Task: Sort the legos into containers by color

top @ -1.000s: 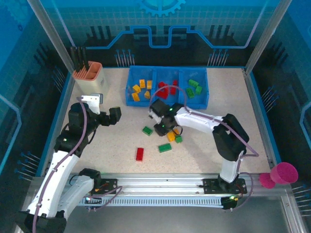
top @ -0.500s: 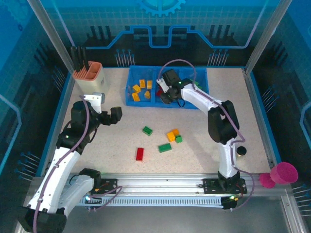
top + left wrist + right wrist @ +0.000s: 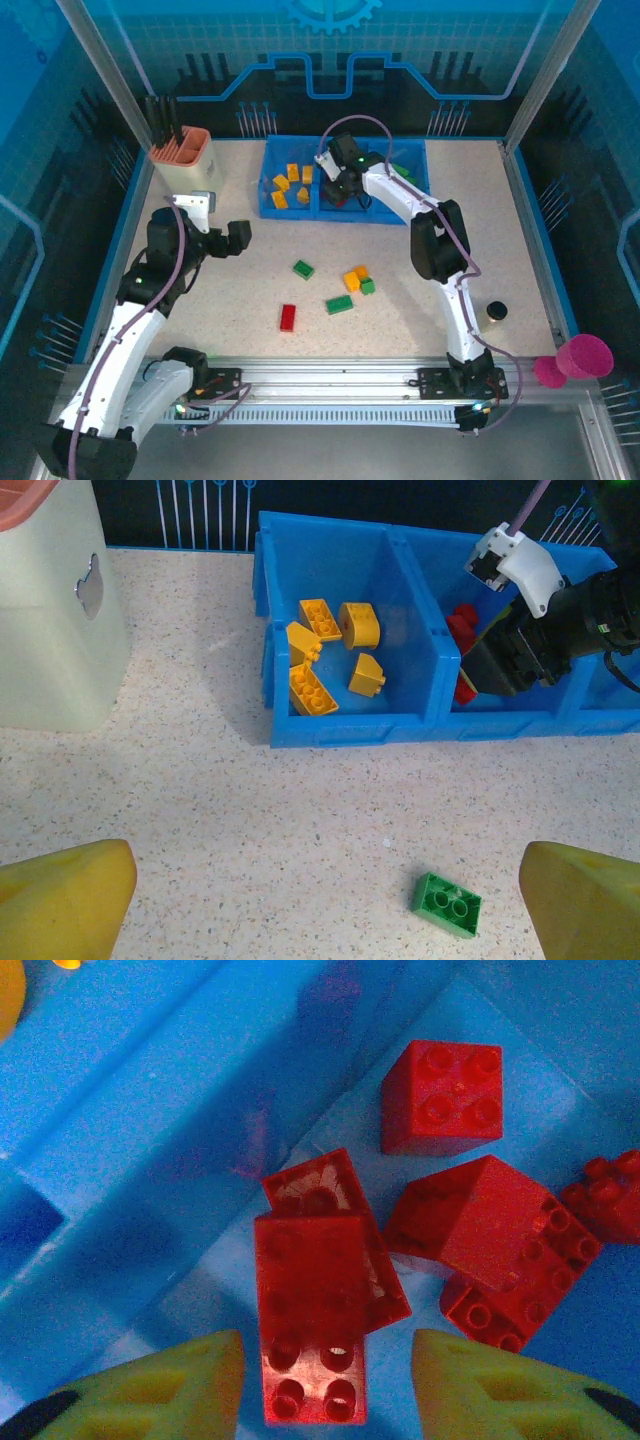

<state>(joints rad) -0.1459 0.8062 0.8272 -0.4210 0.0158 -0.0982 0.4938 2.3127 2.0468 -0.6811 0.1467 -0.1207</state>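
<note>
1. Top external view: your right gripper hangs over the middle compartment of the low blue plastic tray.
   - The sorted yellow-orange plastic bricks lie in the compartment just left of those jaws.
   - The sorted green plastic bricks lie in the one just right of them, partly behind the arm.
   - Your left gripper hovers over bare table with its jaws wide apart and empty.
   - Six loose bricks lie well apart from both sets of jaws: three green, two yellow-orange and one loose red oblong brick.
2. Left wrist view: nothing lies between the left jaws, which stand fully spread.
   - A green square plastic brick sits just ahead of them, nearer the right-hand finger.
   - The tray lies further ahead, with five yellow-orange bricks in its left compartment.
   - The right gripper is down in the middle one, among the red bricks.
3. Right wrist view: the right jaws stand apart around a red oblong plastic brick.
   - There is a clear gap on each side of it, so you are not gripping it.
   - It rests on the other red plastic bricks, which lie just ahead of the fingertips.
4. Judgement: you are well past halfway. This red brick looks delivered, each colour has its own compartment, and the six bricks on the table are what you have left.
</note>
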